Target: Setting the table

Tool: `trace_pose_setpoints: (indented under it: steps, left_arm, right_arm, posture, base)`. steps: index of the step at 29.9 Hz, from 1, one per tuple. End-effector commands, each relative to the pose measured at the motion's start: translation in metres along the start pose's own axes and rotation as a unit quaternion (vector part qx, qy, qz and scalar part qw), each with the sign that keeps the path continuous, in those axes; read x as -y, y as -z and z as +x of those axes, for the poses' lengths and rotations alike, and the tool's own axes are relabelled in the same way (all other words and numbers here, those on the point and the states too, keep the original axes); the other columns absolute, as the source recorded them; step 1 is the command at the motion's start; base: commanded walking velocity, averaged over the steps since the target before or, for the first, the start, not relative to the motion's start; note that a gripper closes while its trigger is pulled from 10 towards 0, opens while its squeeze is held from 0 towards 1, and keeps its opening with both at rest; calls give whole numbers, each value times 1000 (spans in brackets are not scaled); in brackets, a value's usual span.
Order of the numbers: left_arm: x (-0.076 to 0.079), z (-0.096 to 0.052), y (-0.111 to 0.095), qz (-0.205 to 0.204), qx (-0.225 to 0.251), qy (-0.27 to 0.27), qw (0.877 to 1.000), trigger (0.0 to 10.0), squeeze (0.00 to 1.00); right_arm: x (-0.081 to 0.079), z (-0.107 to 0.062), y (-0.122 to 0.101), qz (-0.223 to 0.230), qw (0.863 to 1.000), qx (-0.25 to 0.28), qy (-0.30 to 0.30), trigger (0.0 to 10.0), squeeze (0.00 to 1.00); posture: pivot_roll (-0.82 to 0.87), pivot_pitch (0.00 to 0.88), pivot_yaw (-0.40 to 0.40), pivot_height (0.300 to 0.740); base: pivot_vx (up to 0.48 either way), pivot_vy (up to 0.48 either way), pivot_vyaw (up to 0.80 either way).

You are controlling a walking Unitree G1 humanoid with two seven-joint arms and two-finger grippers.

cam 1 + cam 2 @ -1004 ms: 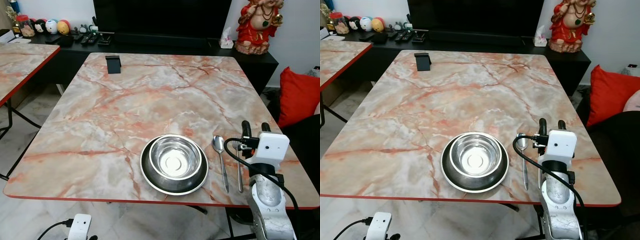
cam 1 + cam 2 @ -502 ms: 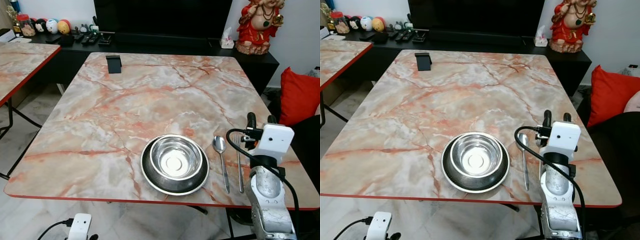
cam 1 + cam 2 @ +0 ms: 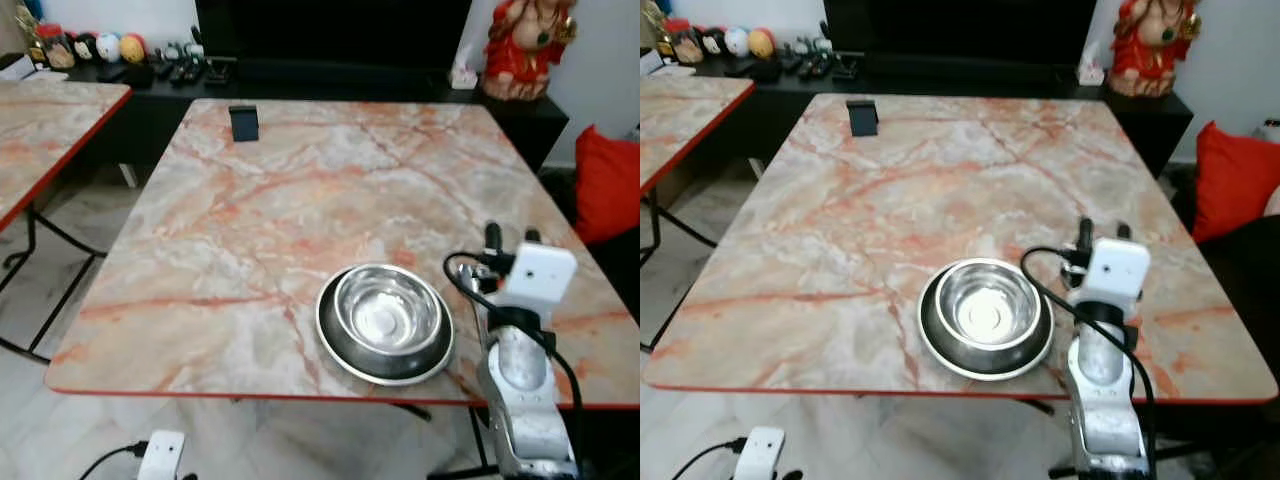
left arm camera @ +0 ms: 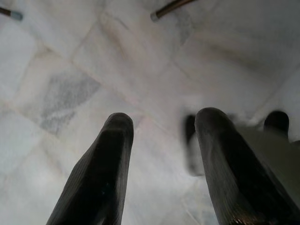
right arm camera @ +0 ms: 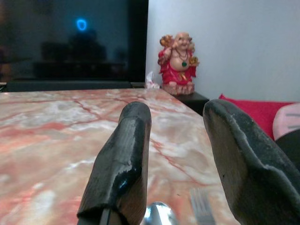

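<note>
table (image 3: 300,200): marble-look top with red edge, wide bare area behind the dishes
plate (image 3: 340,345): dark, near the front edge, right of centre
bowl (image 3: 388,310): shiny steel, sits inside the plate, upright
spoon (image 5: 158,213): lies on the table just beside the plate on its right; bowl end seen between the right gripper's fingers
fork (image 5: 201,206): just beside the spoon, on its far side from the plate
right gripper (image 3: 1100,233): raised over the cutlery at the table's right front, jaws parted with a narrow gap, holding nothing
left gripper (image 4: 161,140): hangs low over the pale tiled floor (image 4: 70,70), jaws apart, nothing between them
statue (image 5: 177,63): red, on the dark cabinet behind the table
</note>
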State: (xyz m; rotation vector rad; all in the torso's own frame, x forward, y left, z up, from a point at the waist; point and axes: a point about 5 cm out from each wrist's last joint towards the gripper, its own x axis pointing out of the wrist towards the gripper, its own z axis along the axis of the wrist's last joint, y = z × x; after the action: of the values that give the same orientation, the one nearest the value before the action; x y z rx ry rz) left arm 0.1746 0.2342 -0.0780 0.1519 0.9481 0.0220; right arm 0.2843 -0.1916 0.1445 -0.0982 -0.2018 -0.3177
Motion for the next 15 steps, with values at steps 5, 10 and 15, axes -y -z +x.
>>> trace_pose_setpoints:
  steps: [5,10,15]
  left_arm:
    - [-4,-2,5,12,-7,1,1000,10000,0]
    - [-4,-1,4,11,-5,1,1000,10000,0]
    - [-4,-1,2,9,-3,1,1000,10000,0]
  right_arm:
    - [-9,1,-6,10,1000,8,-7,10000,0]
    - [-11,3,-6,10,1000,9,-11,10000,0]
    - [-16,7,-10,4,1000,16,-24,10000,0]
  posture:
    - [18,0,-33,728]
    - [18,0,-33,728]
    - [25,0,-41,728]
  base:
    - [0,343,0]
    - [0,341,0]
    - [0,335,0]
